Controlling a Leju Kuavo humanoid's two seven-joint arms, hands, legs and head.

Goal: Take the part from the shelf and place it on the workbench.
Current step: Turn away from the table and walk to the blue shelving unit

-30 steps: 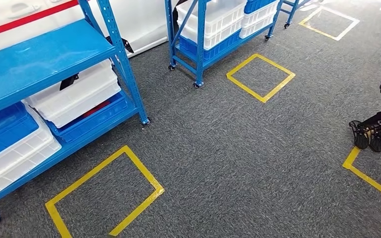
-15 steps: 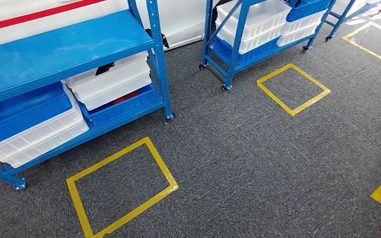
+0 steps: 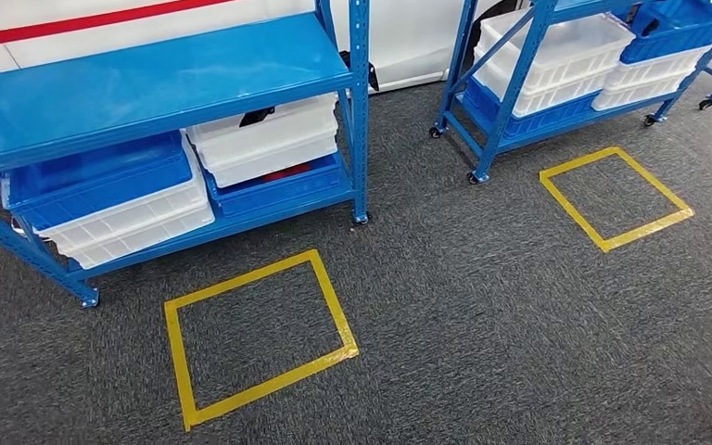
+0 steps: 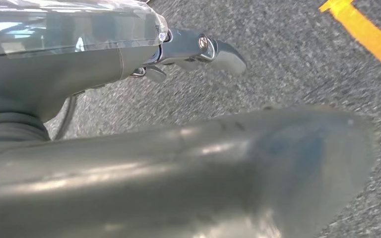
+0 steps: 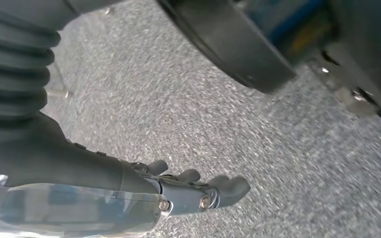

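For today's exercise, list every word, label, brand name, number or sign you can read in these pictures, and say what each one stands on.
None: no words, labels, brands or numbers can be read in any view.
Unlettered marks: a red stripe on the white wall, and yellow tape squares on the grey carpet.
The white crates and blue crates on the blue shelf show no legible labels.
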